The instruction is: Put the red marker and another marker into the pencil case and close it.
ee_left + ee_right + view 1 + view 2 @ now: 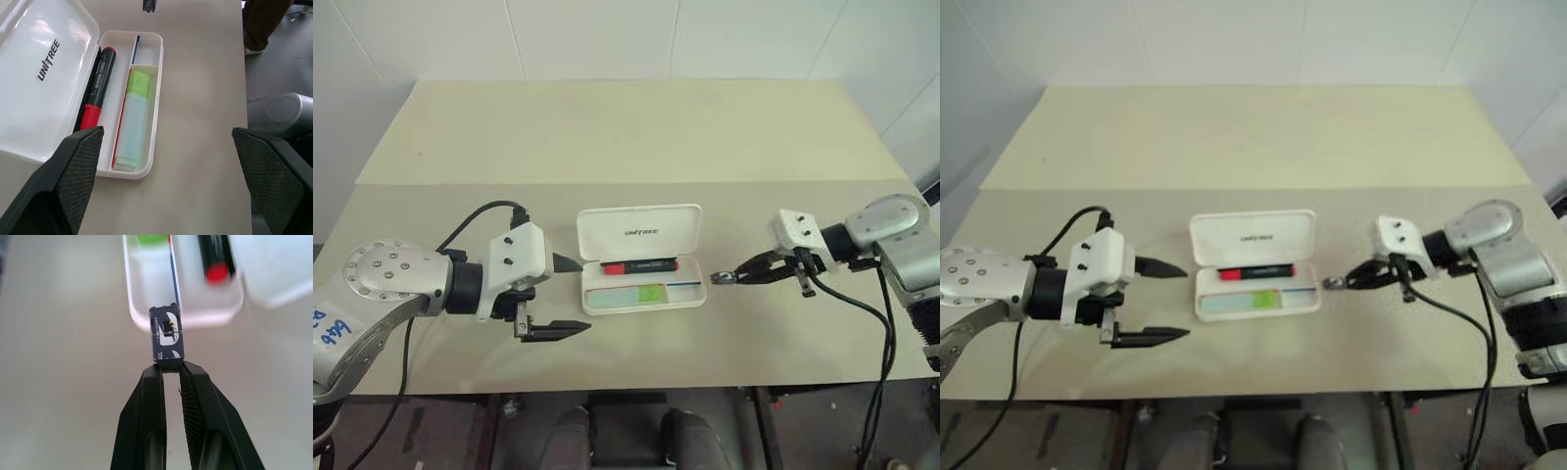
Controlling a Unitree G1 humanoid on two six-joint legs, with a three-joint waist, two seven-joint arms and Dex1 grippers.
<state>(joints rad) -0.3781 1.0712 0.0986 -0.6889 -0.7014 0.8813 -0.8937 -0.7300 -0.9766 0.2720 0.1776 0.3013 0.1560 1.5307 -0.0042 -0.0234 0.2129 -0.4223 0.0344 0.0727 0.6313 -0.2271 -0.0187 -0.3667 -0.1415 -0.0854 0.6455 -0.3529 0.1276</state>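
White case: pencil case (641, 257) open on beige desk (626, 137), lid up w/ UNITREE lettering
Red marker (98, 88): lies in case, in rear slot next to lid
Green marker (134, 120): lies in front slot, beside red one
Left claw (570, 296): spread wide, empty, just left of case
Right claw (169, 368): clenched on small dark block (166, 333), tip just right of case

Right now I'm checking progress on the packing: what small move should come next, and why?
Probably carry the small dark piece pinched in the right gripper over the pencil case and drop it in. The red marker and green marker already lie inside, the lid stands open, and the left gripper waits open beside it.
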